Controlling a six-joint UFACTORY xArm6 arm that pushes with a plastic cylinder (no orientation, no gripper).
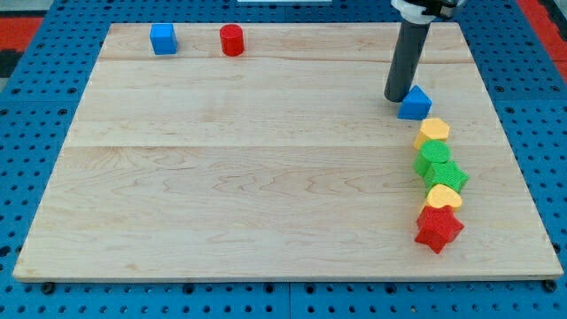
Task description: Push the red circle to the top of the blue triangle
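Observation:
The red circle (pixel 232 41) is a short red cylinder near the view's top edge of the wooden board, left of centre. The blue triangle (pixel 415 103) sits far off at the view's right, in the upper half. My tip (pixel 397 97) rests on the board right beside the blue triangle, at its left edge and touching or nearly touching it. The rod rises straight up from there to the view's top. The red circle is far to the left of my tip.
A blue cube (pixel 163 39) sits left of the red circle. Below the blue triangle runs a column: a yellow block (pixel 433 131), two green blocks (pixel 433 154) (pixel 446 176), a yellow heart (pixel 443 197) and a red star (pixel 438 229). The board's right edge (pixel 509 142) is close.

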